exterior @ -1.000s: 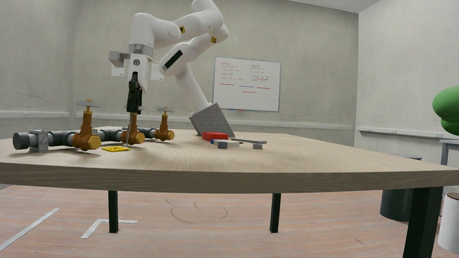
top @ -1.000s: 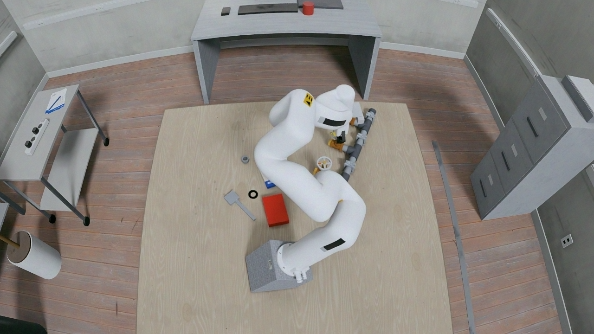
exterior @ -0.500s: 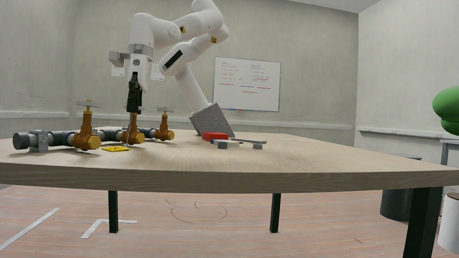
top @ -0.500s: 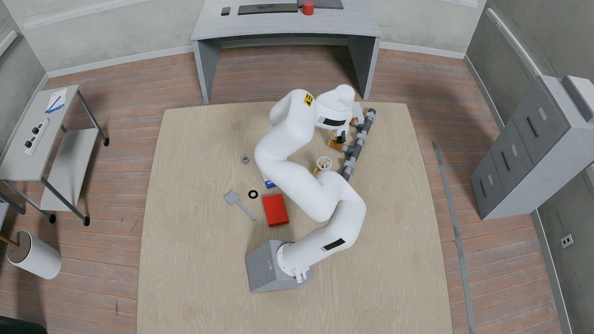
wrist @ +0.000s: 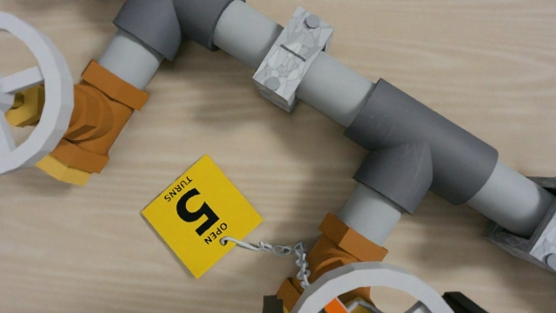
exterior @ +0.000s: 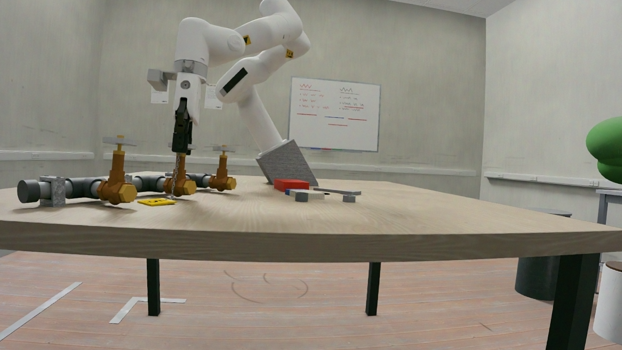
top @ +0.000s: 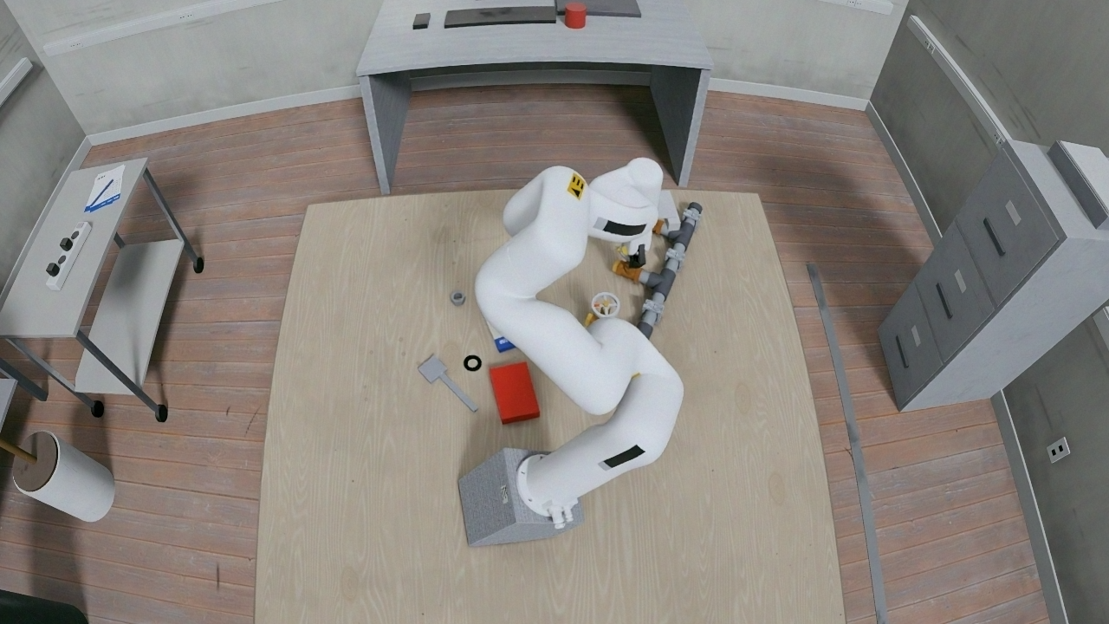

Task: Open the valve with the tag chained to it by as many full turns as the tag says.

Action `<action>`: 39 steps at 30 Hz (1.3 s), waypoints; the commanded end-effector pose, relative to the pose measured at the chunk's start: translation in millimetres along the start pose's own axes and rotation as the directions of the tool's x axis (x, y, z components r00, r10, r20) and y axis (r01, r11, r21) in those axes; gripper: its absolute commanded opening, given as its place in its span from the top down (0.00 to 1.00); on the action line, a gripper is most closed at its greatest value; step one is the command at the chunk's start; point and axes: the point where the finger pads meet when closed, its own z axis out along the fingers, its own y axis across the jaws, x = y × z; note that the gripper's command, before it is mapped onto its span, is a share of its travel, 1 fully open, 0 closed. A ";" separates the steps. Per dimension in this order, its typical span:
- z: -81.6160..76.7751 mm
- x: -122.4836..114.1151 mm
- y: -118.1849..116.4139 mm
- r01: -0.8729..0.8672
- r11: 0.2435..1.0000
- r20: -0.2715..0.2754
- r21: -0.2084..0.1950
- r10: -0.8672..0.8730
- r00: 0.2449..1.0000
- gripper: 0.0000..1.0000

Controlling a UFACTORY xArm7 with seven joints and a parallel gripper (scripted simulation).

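Note:
Three brass valves with white handwheels stand on a grey pipe (wrist: 391,126) at the table's far side. The middle valve (exterior: 179,174) carries a chain (wrist: 282,252) to a yellow tag (wrist: 201,215) that reads "OPEN 5 TURNS" and lies flat on the table; the tag also shows in the side view (exterior: 156,201). My gripper (exterior: 181,146) points straight down and is shut on the middle valve's handwheel (wrist: 369,289), whose rim fills the bottom edge of the wrist view. The left valve (exterior: 116,169) and the right valve (exterior: 222,171) stand apart from my fingers. The left valve's handwheel (wrist: 26,91) is at the wrist view's left edge.
A red block (top: 513,392), a blue-and-white box (exterior: 308,194), a grey flat tool (top: 447,380), a black ring (top: 470,358) and a small grey nut (top: 457,296) lie on the table to the left of the arm. The arm's base (top: 503,497) stands near the front edge.

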 end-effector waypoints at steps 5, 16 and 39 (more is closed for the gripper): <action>-2.2 0.7 -2.2 0.094 0.996 -0.004 0.006 -0.094 0.996 1.00; -2.2 0.7 -2.2 0.476 0.879 -0.006 0.004 -0.476 0.879 1.00; -2.2 0.7 -2.2 0.999 0.037 0.002 -0.012 -0.999 0.037 1.00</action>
